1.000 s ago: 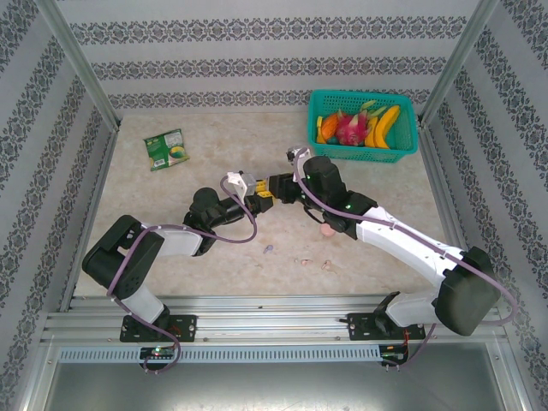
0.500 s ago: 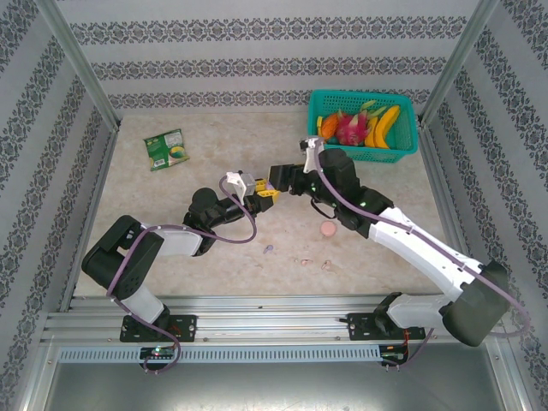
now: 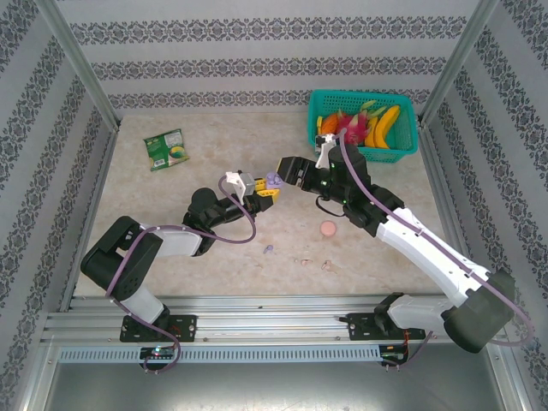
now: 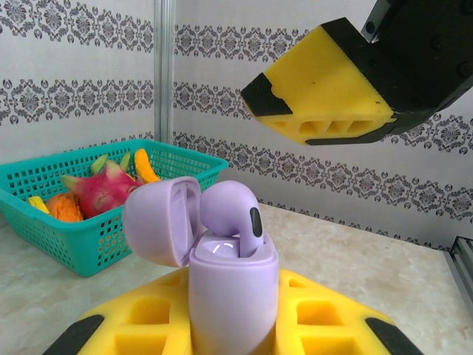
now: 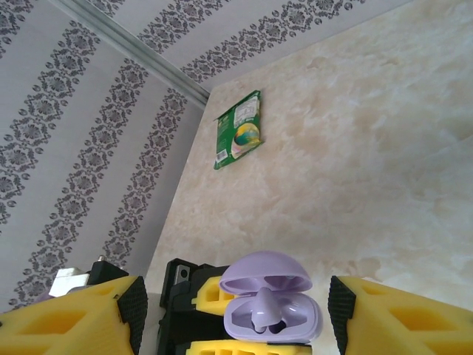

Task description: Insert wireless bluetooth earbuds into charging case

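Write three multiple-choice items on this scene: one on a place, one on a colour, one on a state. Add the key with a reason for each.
1. Where on the table does the green packet lie?
A. at the near edge, by the arm bases
B. at the far left
C. in the middle

2. What colour is the charging case?
A. lilac
B. green
C. black

3. How is the case's lid?
A. shut
B. taken off and lying flat
C. swung open, with one earbud standing in the case

Key:
1 B, the top view shows the packet far back near the left wall.
2 A, both wrist views show a lilac shell.
3 C, the left wrist view shows the lid tipped back, still attached, and the earbud upright.
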Controlling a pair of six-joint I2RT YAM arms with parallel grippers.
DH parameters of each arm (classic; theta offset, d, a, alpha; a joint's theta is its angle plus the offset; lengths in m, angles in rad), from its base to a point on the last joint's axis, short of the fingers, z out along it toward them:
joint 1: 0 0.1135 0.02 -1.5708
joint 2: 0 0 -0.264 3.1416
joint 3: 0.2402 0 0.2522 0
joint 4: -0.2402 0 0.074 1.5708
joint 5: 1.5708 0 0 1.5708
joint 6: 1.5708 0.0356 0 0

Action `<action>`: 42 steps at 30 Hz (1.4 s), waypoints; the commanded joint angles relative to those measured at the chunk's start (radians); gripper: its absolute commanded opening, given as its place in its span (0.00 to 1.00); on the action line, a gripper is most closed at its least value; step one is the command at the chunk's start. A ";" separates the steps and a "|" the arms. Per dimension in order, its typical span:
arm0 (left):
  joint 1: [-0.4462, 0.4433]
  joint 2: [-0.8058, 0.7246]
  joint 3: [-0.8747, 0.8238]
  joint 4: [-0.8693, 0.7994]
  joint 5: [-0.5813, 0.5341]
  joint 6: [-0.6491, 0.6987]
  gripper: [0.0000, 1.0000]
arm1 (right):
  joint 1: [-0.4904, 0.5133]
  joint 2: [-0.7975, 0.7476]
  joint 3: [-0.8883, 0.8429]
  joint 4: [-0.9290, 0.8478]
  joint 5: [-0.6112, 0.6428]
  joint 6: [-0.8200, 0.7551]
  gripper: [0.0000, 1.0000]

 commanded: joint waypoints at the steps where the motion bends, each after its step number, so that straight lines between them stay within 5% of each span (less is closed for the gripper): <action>1: -0.016 -0.020 0.022 0.070 0.020 0.004 0.00 | 0.014 0.020 -0.005 0.019 -0.035 0.046 0.68; 42: -0.016 -0.020 0.018 0.072 0.018 0.006 0.00 | 0.116 0.180 0.144 0.010 -0.169 -0.041 0.66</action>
